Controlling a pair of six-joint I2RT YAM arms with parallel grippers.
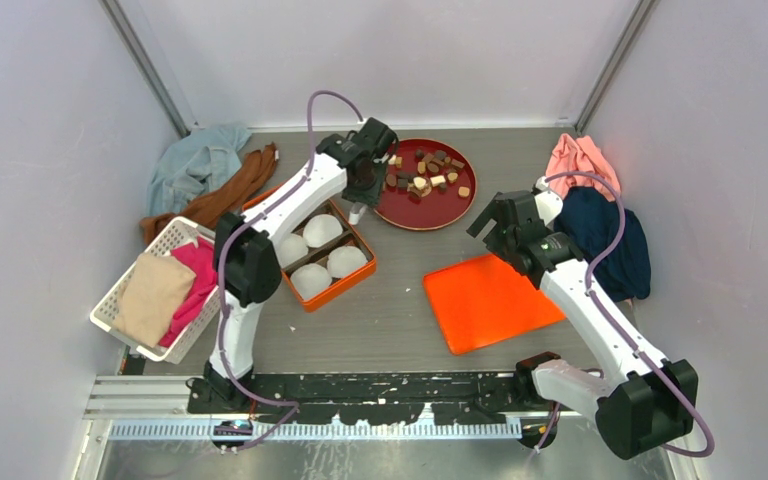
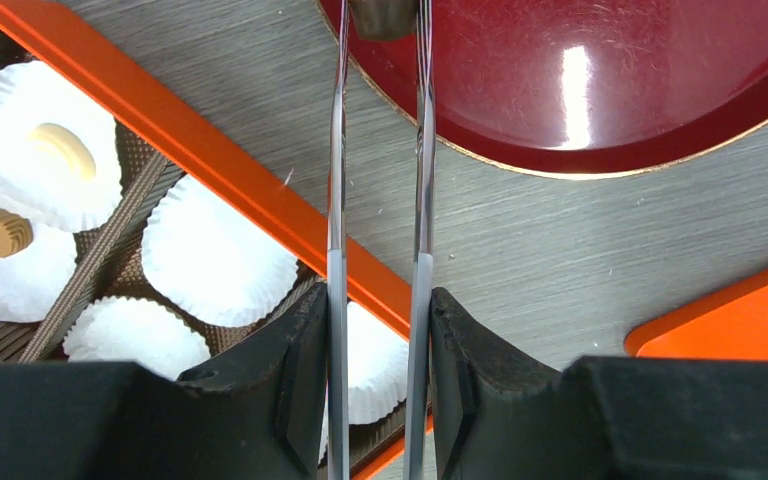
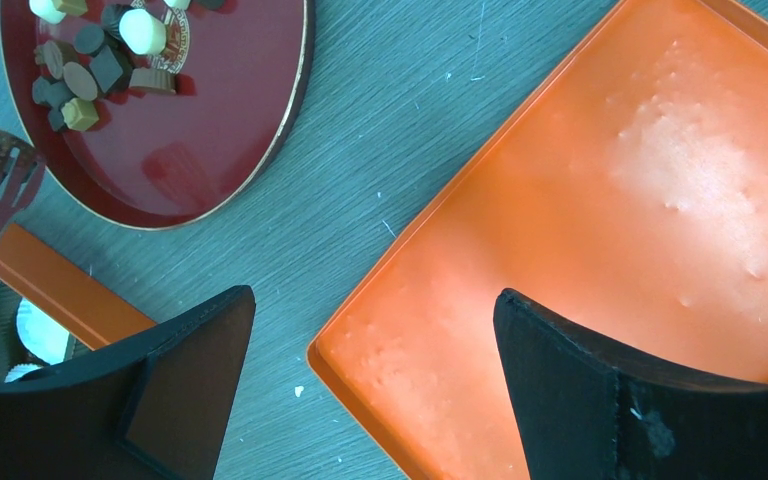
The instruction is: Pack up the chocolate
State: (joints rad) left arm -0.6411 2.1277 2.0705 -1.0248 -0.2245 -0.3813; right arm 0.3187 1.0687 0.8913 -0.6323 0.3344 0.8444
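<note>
Near the surface's far edge the chocolate (image 1: 428,172) lies on the red plate (image 1: 410,213). The left tool (image 2: 378,315), narrow, clamps thin tongs (image 2: 336,180) at the plate's rim; a piece could slip from them short of the orange box (image 2: 210,150). The right tool (image 3: 375,300) gapes empty.

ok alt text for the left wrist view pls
The left gripper pinches slim metal tongs that reach up the middle to the rim of a dark red plate. Left of them, an orange box holds white paper cups, two with a chocolate inside; an orange lid corner shows lower right.
</note>
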